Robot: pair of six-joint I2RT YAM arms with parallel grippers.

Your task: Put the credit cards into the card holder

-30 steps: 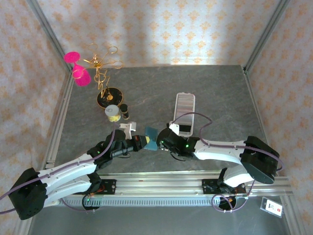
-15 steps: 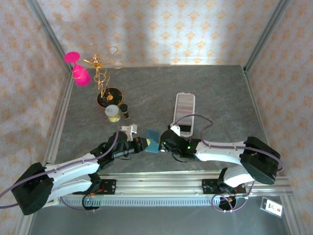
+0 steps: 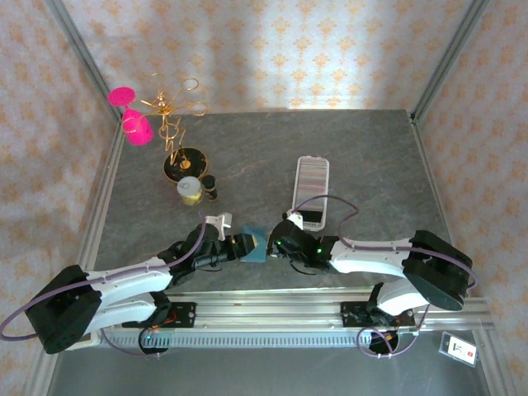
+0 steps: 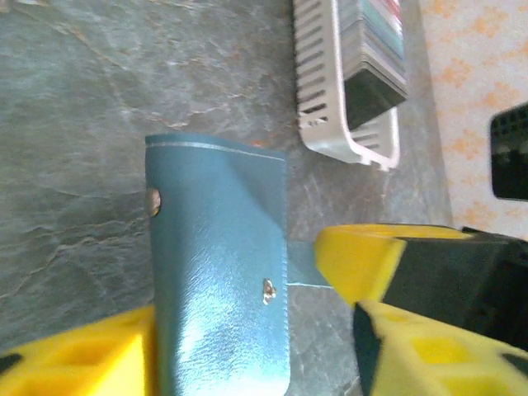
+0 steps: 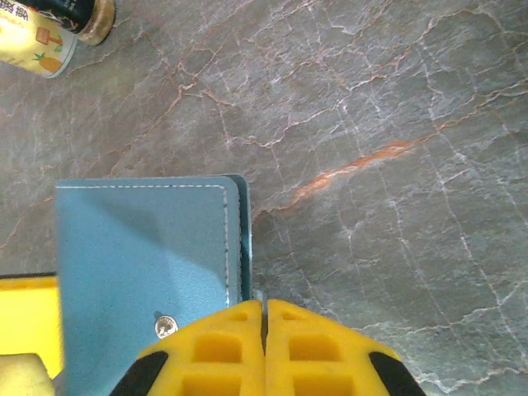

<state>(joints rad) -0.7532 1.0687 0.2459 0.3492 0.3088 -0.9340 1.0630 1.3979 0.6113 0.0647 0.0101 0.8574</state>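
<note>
The teal card holder [image 3: 254, 241] is held up off the table [image 3: 371, 148], near the white tray's [image 3: 313, 158] near-left corner. The credit cards [image 3: 313, 190] stand on edge in a row inside the tray. R gripper [image 3: 271, 244] sits btwn holder and tray, jaws pressed together. It seems to pinch a thin blue flap at the holder's tray-side edge, tho the contact is mostly hidden. L gripper [image 3: 239, 246] is on the holder's side away from the tray, jaws apart, straddling the holder w/o clamping it: one finger touches, the other stands off.
</note>
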